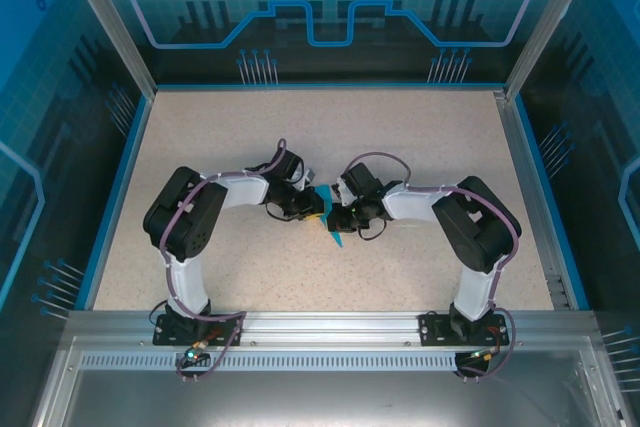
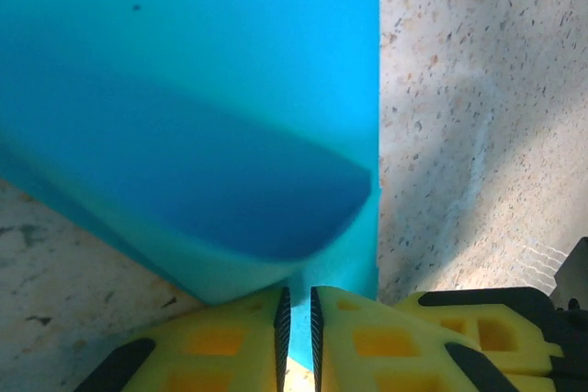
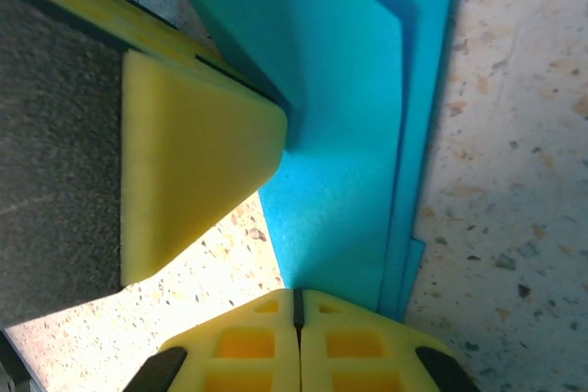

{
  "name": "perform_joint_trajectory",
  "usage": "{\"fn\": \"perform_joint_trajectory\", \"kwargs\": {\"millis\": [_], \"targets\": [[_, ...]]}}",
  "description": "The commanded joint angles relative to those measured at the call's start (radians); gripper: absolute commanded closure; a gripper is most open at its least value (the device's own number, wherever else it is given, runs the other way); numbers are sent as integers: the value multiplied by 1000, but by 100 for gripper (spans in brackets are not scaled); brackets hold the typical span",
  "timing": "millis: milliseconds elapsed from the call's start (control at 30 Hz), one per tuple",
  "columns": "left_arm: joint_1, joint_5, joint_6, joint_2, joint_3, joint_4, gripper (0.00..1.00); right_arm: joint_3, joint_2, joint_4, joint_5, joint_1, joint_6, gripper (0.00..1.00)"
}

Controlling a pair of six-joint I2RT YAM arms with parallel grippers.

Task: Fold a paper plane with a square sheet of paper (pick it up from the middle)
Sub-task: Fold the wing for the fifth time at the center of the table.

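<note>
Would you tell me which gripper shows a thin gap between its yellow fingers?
The left gripper: a narrow slot showing the teal paper parts its fingers, whereas on the right gripper the fingers meet flush.

Smooth matt teal paper [image 2: 184, 89], speckled tabletop [image 2: 478, 135]

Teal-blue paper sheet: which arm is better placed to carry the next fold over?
Left, probably. The left gripper is part open at the thin teal-blue sheet of paper where a flap bows upward, ready to carry over. The right gripper is shut on flat stacked layers, better as anchor.
</note>
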Motion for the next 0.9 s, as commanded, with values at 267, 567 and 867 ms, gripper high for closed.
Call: {"fn": "perform_joint_trajectory", "kwargs": {"millis": [267,567,867], "targets": [[-3,-160,115,51,101,-142,83,-66,78,-178,102,-12,-29,94],[42,-170,188,79,211,-229,83,-107,90,-196,126,-12,-45,95],[89,-136,222,103,259,-248,83,-93,108,-200,121,-12,-61,95]]}}
